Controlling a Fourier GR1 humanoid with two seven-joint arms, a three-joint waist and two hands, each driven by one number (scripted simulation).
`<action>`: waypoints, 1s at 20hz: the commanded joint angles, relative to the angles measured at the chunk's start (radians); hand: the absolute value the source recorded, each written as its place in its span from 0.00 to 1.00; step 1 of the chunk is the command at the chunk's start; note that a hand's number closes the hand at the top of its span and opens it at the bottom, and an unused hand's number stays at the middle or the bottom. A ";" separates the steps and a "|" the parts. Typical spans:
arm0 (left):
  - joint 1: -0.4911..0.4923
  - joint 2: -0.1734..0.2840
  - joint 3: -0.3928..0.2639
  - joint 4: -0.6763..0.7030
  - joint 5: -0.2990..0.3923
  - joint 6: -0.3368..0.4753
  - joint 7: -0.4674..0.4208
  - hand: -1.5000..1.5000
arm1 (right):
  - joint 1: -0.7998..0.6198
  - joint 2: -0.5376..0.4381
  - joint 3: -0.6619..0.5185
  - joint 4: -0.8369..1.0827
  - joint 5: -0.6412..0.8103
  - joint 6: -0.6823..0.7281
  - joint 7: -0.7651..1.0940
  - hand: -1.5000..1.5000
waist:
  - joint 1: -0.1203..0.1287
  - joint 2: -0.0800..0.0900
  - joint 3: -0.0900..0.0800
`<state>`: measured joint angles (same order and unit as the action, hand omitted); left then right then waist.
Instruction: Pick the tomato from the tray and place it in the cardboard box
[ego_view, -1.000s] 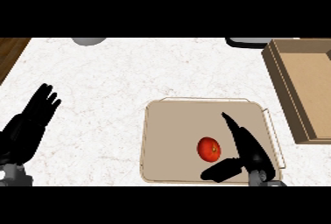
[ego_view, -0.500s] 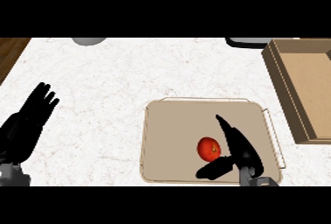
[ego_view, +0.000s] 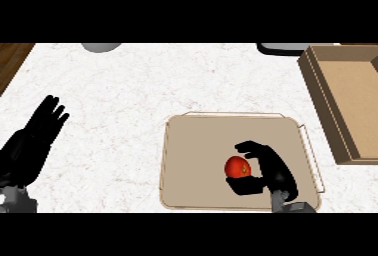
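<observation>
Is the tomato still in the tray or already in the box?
In the tray. The tomato sits on the tray with the right hand curled round it; the box lies apart at the right.

The tray (ego_view: 193, 165) lies on the counter (ego_view: 148, 90), toward its near right part. The tomato (ego_view: 238, 167) sits in the tray, about midway across and a little nearer its front edge. The right hand (ego_view: 271, 169) is over the tray, curled round the tomato from the right and behind (thumb just in front of it). The box (ego_view: 341, 107) stands right of the tray, apart from it, reaching further back. The left hand (ego_view: 33, 140) rests at the left edge, well apart from the tray.
</observation>
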<state>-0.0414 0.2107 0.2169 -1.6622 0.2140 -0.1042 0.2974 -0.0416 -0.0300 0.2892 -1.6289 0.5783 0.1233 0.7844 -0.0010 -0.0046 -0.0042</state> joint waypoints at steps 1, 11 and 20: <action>-0.023 0.035 0.037 -0.017 0.038 -0.023 0.046 0.50 | -0.030 0.018 0.014 0.047 0.038 -0.038 -0.070 1.00 | 0.003 0.004 0.004; 0.031 -0.012 0.002 -0.032 -0.011 -0.027 0.016 0.50 | 0.027 0.028 0.035 -0.026 0.084 -0.044 -0.074 1.00 | 0.001 0.003 0.004; -0.071 -0.006 -0.035 0.005 -0.027 -0.026 0.019 0.50 | -0.623 -0.302 -0.268 0.605 0.227 0.049 0.030 1.00 | 0.079 0.030 0.005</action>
<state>-0.0900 0.1968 0.1939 -1.6499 0.1916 -0.1259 0.3006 -0.4953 -0.2414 0.0710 -1.1998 0.7407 0.1685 0.7949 0.0559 0.0190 -0.0002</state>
